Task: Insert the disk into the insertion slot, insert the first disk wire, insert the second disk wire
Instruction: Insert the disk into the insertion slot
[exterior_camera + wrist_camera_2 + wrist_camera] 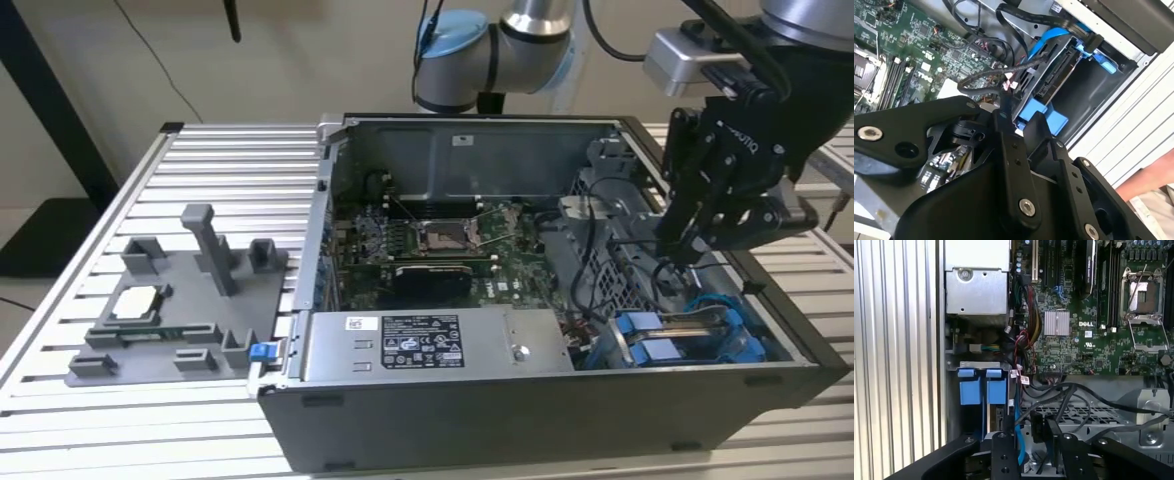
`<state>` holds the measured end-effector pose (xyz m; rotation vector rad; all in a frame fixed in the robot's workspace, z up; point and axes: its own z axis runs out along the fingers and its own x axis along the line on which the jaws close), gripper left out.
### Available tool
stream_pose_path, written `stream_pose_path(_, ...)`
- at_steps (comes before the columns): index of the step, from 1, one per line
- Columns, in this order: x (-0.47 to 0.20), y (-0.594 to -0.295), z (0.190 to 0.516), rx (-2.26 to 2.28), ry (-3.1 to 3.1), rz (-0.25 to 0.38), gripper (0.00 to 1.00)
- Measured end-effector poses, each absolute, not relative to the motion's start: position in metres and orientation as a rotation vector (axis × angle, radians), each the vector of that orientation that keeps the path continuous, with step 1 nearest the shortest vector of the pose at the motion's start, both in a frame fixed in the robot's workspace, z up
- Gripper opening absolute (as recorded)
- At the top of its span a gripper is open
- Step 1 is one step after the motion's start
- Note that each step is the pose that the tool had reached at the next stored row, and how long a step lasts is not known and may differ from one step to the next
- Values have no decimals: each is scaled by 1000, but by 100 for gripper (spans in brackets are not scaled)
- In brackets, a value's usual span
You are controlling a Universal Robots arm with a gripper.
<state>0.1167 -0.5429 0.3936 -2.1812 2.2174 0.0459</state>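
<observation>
The disk [1056, 75], in its blue carrier, sits in the insertion slot [1089, 87] at the case's front corner, its connector edge facing up. In the exterior view the carrier's blue tabs [647, 337] show at the exterior view's right, low in the case. My black gripper [674, 250] hangs just above the disk. It is shut on the end of a thin black disk wire [985, 75] with a small white tag, which loops up to the fingertips [1003, 112]. The wire's black plug [1037, 428] sits between the fingers, a short way from the disk's sockets.
The motherboard [427, 240] fills the case floor. A silver power supply [427, 345] lies along the front. Loose black cables cross a perforated cage [1079, 415]. A grey fixture [174, 300] with a chip stands on the slatted table [214, 160]. A person's arm [1149, 177] is beside the case.
</observation>
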Motion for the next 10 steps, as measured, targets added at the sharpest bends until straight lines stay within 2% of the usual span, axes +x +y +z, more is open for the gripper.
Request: stream_pose_path(10,113,-540,391,-2169,2204,35,100)
